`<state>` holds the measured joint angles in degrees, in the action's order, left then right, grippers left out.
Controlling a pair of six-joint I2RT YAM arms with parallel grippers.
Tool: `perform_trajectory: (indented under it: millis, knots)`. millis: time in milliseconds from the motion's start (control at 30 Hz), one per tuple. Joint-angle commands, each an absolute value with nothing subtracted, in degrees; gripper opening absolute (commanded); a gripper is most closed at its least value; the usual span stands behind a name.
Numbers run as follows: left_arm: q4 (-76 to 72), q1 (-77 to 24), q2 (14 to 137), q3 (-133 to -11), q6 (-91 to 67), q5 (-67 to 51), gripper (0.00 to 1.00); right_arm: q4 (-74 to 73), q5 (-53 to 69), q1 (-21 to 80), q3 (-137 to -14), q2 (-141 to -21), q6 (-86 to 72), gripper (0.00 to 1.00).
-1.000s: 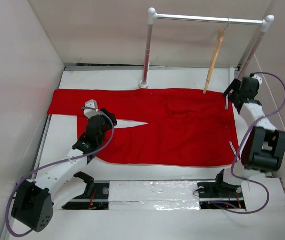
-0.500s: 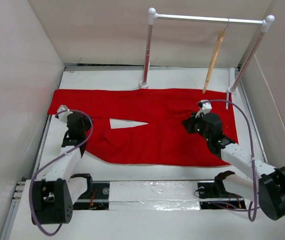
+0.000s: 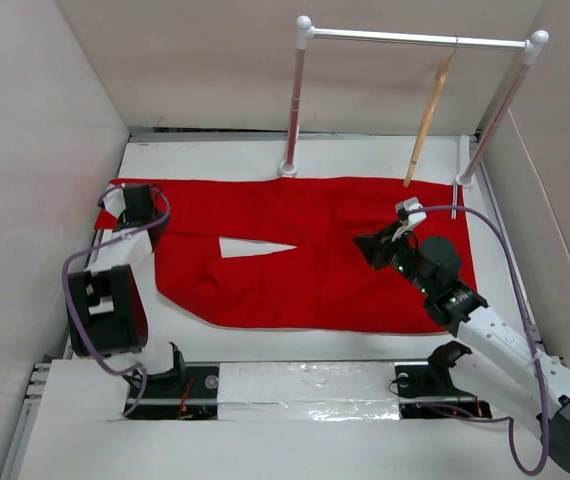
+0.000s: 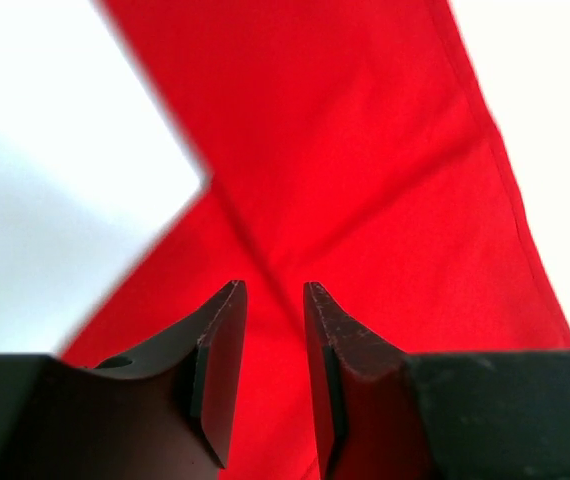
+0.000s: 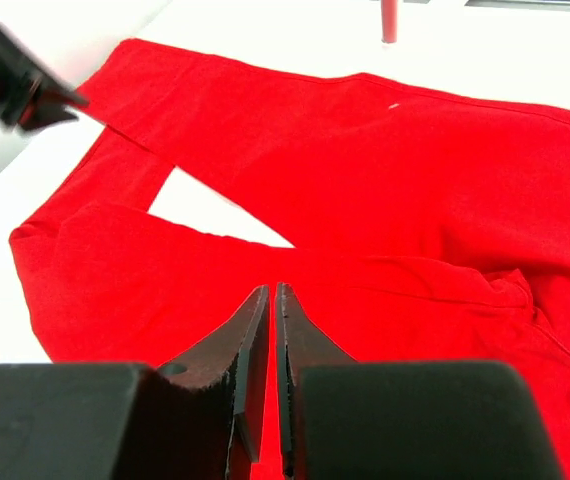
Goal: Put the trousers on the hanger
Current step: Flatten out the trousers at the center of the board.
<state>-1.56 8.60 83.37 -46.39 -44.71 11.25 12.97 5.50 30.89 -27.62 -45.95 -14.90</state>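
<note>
white tabletop [image 3: 365, 155] and pale walls frame the job. the trousers [image 3: 315, 250] lie flat and spread just in front of the rail [image 3: 415, 38], untouched by either claw. the hanger [image 3: 428, 120] hangs from the rail's bar near its right end, so nothing is on it yet.

your left gripper [image 3: 130, 205] sits well to the left of the rail's left post, over the leg ends. its fingers stand a narrow gap apart with nothing between them, likely lining up on a hem. your right gripper [image 3: 365, 245] hovers in front of the rail, nearer its right post, over the seat of the trousers. its jaws are nearly together and empty. the left gripper's low pose looks like a setup for a pickup.

against half a second ago, the left arm has swung back toward the rail side, to the far leg end. the right has edged slightly toward the left post. the cloth has not visibly moved.
</note>
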Motion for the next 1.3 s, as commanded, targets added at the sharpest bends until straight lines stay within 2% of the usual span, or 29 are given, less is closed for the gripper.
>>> perform_trajectory:
  millis: [0,167,400,600,1033,1200,1267]
  knots:
    - [7.2,10.0,88.5,-54.0,-41.0,16.6,0.29,11.6,6.1,31.5,-30.4,-44.1,-13.3,0.14]
    - [9.3,12.8,95.3,-58.3,-33.7,12.7,0.31,11.3,4.7,31.5,-29.8,-41.0,-13.2,0.15]
    - [9.2,13.4,100.2,-59.0,-28.4,10.1,0.23,11.3,5.8,31.5,-30.2,-42.3,-12.8,0.17]
    - [8.7,13.4,103.5,-59.3,-28.3,8.7,0.32,11.7,5.8,32.6,-30.5,-43.0,-12.5,0.17]
    - [10.1,10.9,103.4,-59.2,-28.0,8.9,0.32,11.3,4.5,34.3,-31.0,-42.7,-11.9,0.17]
    - [10.9,10.9,103.2,-58.8,-27.7,8.3,0.26,10.9,4.3,34.8,-31.1,-41.8,-11.9,0.18]
    - [11.7,10.9,103.1,-58.6,-27.6,8.5,0.17,10.8,4.3,34.8,-31.1,-41.6,-11.9,0.17]
